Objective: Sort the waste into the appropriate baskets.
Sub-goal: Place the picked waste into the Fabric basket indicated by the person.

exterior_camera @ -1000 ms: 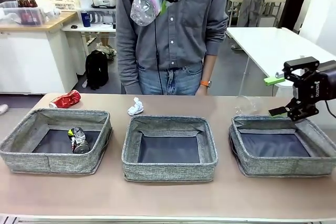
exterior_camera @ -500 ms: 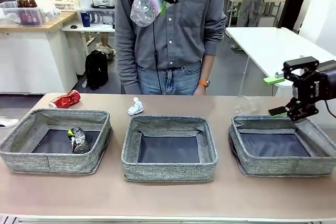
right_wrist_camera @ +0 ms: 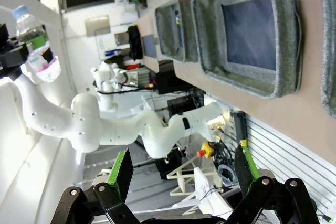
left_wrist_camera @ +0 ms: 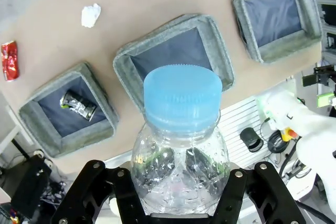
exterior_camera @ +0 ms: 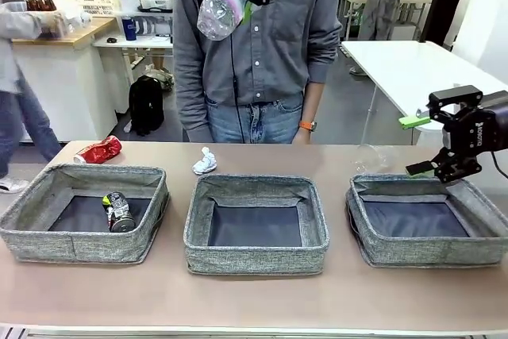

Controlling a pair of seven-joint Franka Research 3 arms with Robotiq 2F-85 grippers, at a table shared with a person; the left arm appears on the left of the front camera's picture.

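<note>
Status: one of five items is sorted, one is in hand, three are on the table.

- Done: dark drink can [exterior_camera: 119,212] lies in the left basket [exterior_camera: 79,245].
- In hand: left gripper [left_wrist_camera: 178,192] is clamped around the body of the clear plastic bottle [left_wrist_camera: 181,129], blue cap pointing up, away from the table. It is held high above the table. In the left wrist view the cap overlaps the near rim of the middle basket [exterior_camera: 255,260], so the bottle is roughly over that one.
- Right gripper [exterior_camera: 418,146] has its jaws spread wide and carries nothing. It hovers above the far right corner of the right basket [exterior_camera: 429,253], not touching it.
- Middle and right baskets have nothing in them.
- Left to do:
  - dented red can [exterior_camera: 99,150] is on the table just behind the left basket
  - paper wad [exterior_camera: 205,162] is on the table just behind the middle basket
  - a faint transparent shape near the right basket's far left corner is probably the clear plastic cup [exterior_camera: 369,156], but it is hard to make out against the table
- The person stands at the far side of the table and touches none of the items.

Estimate: early, well under halfway. The bottle drop looks like the step in progress. The red can probably goes in with the dark can.
</note>
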